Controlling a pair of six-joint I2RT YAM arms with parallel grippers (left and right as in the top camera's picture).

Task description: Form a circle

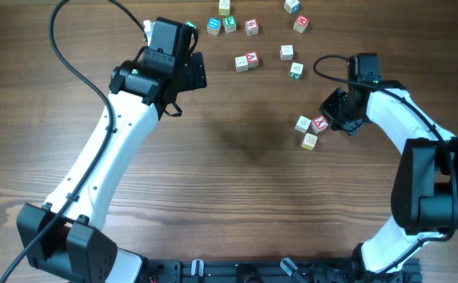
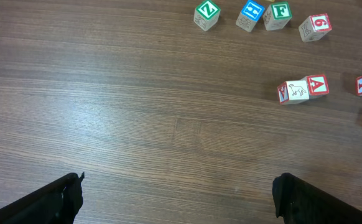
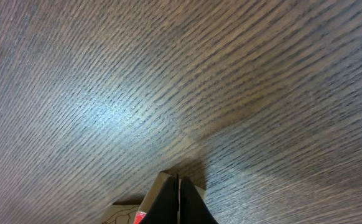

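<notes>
No ring on the table [image 1: 237, 181] right now, only a tight little cluster [image 1: 316, 125] of three tiny wooden letter cubes on the right side, just in front of the right arm. It's made of a pale cube [image 1: 303, 123] on the left, a red-faced cube [image 1: 319, 123] touching it on the right, and a tan cube [image 1: 310, 141] tucked just below the two. So it's more of a small triangle than any kind of curve.

The right gripper [image 1: 333, 116] is pinched fully closed with nothing between the fingers. Its tip sits right at the red-faced cube. In the right wrist view the closed fingers [image 3: 187, 202] come down over a cube edge with a bit of red showing, but I can't tell if they really touch it.

The left gripper [image 1: 200, 71] is far off on the upper left, jaws spread wide and empty, with both fingers [image 2: 50, 202] at the bottom corners of its own camera view.

The other scattered cubes [image 1: 251, 27] lie along the top edge, well apart from the cluster. From the left wrist I can read a green Z cube [image 2: 206, 14], a green F cube [image 2: 279, 15] and a red A cube [image 2: 316, 85].
</notes>
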